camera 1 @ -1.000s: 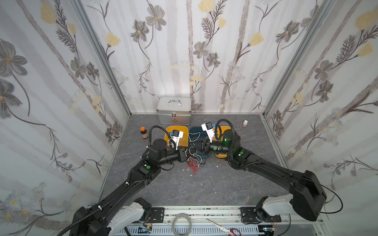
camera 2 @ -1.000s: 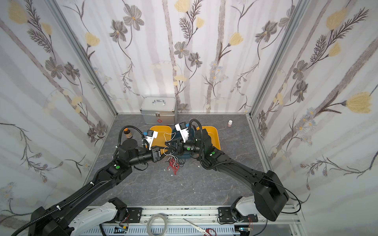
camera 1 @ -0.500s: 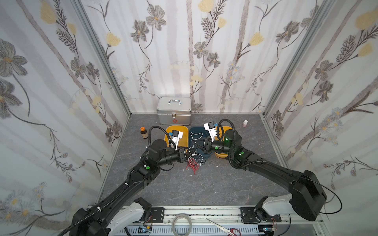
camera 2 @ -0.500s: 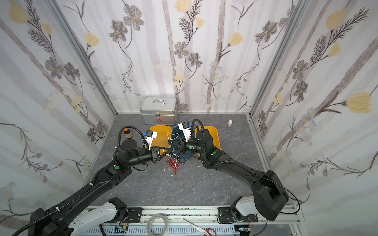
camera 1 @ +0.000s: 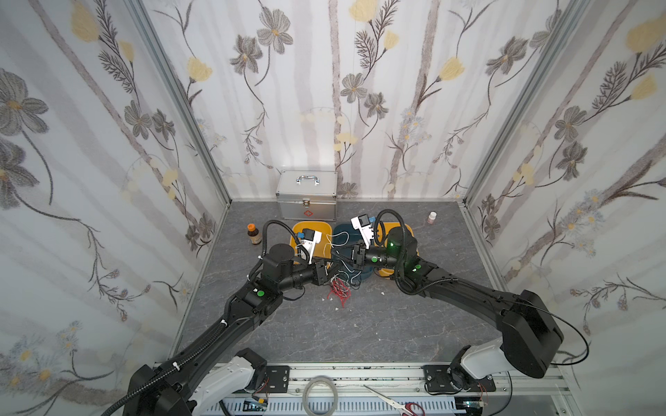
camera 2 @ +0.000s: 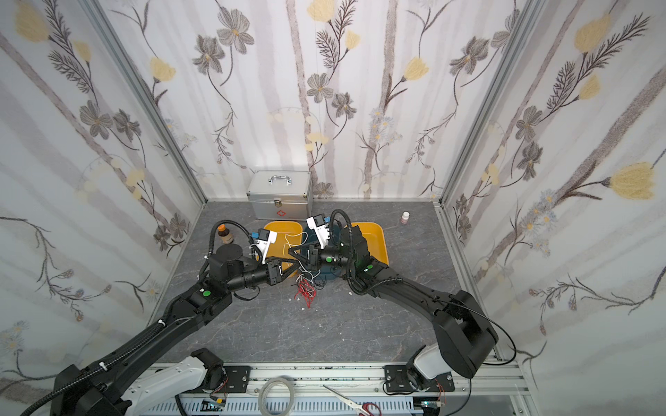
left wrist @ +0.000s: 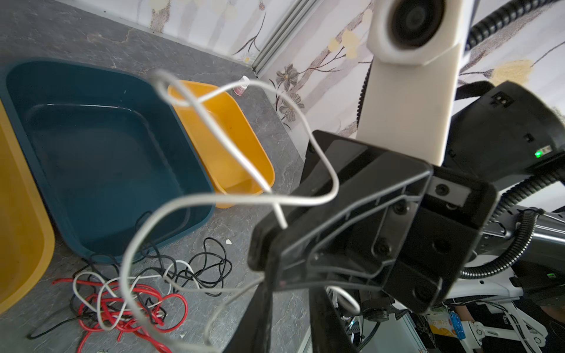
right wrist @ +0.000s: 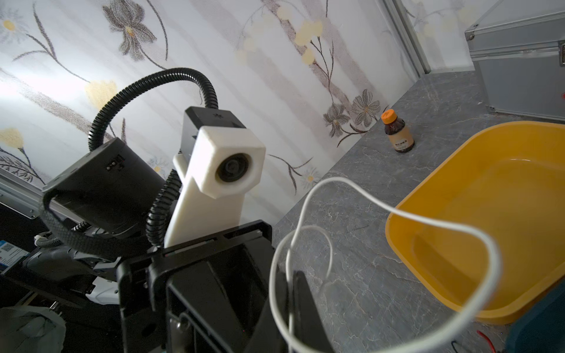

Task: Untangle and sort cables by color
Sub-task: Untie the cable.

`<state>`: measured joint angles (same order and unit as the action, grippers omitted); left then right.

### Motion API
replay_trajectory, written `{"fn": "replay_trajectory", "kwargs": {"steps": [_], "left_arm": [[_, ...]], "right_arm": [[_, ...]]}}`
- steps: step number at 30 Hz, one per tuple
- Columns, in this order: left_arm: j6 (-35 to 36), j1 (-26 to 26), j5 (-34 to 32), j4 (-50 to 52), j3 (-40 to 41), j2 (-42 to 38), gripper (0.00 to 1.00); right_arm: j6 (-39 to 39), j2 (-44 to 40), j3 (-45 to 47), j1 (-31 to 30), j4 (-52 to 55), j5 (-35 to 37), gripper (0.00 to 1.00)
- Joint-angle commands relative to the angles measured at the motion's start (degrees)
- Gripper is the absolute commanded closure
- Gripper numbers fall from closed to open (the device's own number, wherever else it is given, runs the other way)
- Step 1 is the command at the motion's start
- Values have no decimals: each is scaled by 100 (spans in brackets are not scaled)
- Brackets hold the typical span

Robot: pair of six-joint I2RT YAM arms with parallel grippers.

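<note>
A robot lab cell: wallpapered panels (camera 1: 108, 151), aluminium frame (camera 1: 360, 372), bolted arms (camera 1: 223, 331).

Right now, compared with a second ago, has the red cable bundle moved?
No. The red cable bundle lies in the same spot, just in front of the blue tray.

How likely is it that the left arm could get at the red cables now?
Probably yes: the red cables lie on open table well below the left end effector. A white cable hanging across it might snag.
</note>
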<state>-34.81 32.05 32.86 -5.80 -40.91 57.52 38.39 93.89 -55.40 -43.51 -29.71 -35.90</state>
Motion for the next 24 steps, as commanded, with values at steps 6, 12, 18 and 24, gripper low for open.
{"fn": "replay_trajectory", "kwargs": {"steps": [6, 12, 18, 24], "left_arm": [[6, -22, -40, -412, -51, 276, 77], [42, -31, -133, -439, -75, 330, 88], [70, -72, -157, -361, -74, 280, 100], [113, -206, -368, -266, -14, 27, 100]], "right_arm": [[261, 228, -136, -44, -513, -251, 90], [256, 262, -160, -44, -498, -262, 89], [181, 221, -147, -18, -370, -216, 83], [-135, -18, -88, 60, 44, -16, 68]]}}
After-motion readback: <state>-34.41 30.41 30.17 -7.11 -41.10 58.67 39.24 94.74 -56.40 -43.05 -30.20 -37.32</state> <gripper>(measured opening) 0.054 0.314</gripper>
